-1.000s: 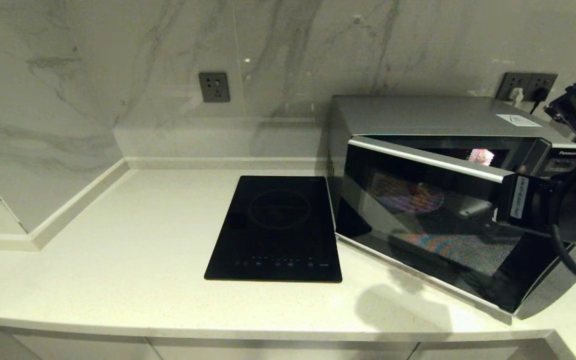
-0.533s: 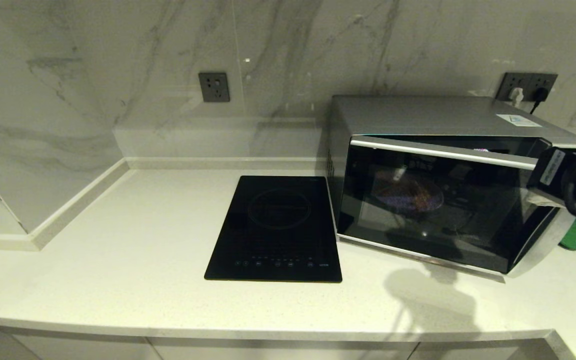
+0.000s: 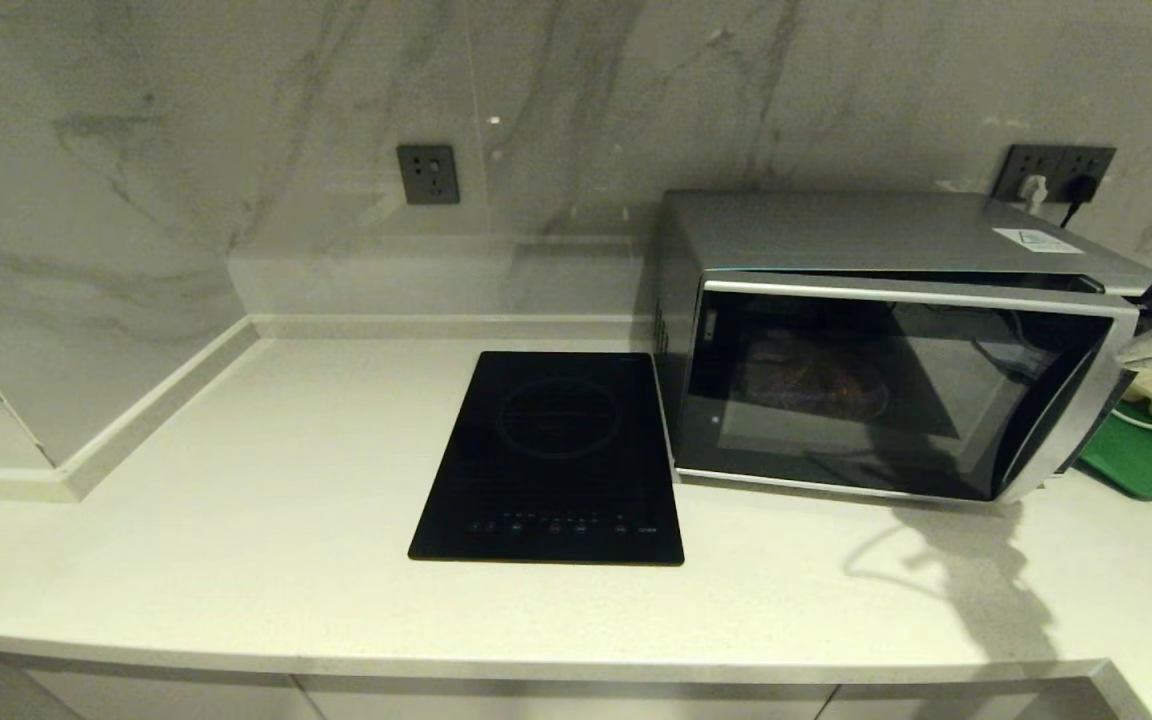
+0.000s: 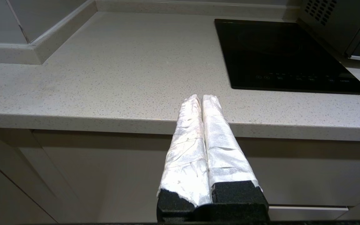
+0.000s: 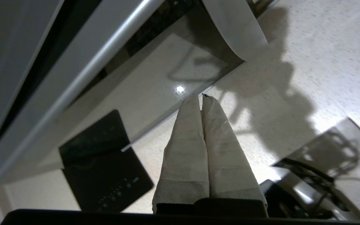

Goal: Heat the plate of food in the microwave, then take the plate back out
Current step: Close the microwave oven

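Fingers of the right gripper [image 5: 202, 97] are clenched on nothing beside the microwave [image 3: 886, 390] door; press squarely until it latches, plate of food [image 3: 816, 378] inside.

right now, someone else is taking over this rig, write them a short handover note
Left gripper: shut, empty, parked at the counter's front edge.
Right gripper: shut, empty, beside the door's handle end.
Plate of food: inside the Panasonic microwave, dimly visible through the glass.
Microwave door: nearly shut, a narrow gap still showing along its top edge.
Done: plate loaded.
Left: press the door fully closed, run the heating, reopen, take the plate out.
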You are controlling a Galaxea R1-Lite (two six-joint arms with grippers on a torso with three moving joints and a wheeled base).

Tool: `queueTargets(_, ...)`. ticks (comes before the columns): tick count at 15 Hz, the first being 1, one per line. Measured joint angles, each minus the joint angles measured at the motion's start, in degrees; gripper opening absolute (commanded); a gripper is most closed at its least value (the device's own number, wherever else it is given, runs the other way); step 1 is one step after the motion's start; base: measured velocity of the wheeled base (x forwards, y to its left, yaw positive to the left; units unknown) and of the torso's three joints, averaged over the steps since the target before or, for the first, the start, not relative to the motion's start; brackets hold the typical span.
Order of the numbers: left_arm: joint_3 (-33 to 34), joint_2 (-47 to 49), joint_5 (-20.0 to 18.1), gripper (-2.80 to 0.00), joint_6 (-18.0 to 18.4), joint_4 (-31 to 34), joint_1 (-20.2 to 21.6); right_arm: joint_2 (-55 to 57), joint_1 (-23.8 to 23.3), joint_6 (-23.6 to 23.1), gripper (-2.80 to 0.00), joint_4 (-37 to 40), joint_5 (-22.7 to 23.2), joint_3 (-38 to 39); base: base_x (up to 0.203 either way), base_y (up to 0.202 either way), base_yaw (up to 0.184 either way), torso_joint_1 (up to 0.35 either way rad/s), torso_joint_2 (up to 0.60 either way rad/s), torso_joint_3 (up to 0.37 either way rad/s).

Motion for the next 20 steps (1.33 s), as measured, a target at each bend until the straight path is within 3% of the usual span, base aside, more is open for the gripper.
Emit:
queueTargets(3, 0.0, 0.0, 0.0, -2.8, 0.0, 0.02, 0.0, 5.23, -2.53, 0.18, -2.8, 0.07, 2.0, -5.45, 0.0, 0.0, 0.0, 0.0, 0.0, 0.0)
queueTargets(10, 0.0, 0.0, 0.0, -2.8, -0.01, 0.0, 0.0, 13.44, -3.27, 1.64, -2.8, 0.02, 1.79, -15.0, 0.0, 0.0, 0.0, 0.0, 0.0, 0.0)
queueTargets(17, 0.0, 0.0, 0.01, -2.8, -0.02, 0.02, 0.0, 17.45, -3.36, 2.5, -2.8, -0.33, -0.25, -19.03, 0.0, 0.0, 0.0, 0.0, 0.0, 0.0)
queueTargets(20, 0.0, 0.0, -0.01, -2.8, -0.04, 0.0, 0.0, 19.04, -3.47, 3.61, -2.8, -4.31, -0.91, -20.06, 0.0, 0.0, 0.0, 0.0, 0.0, 0.0)
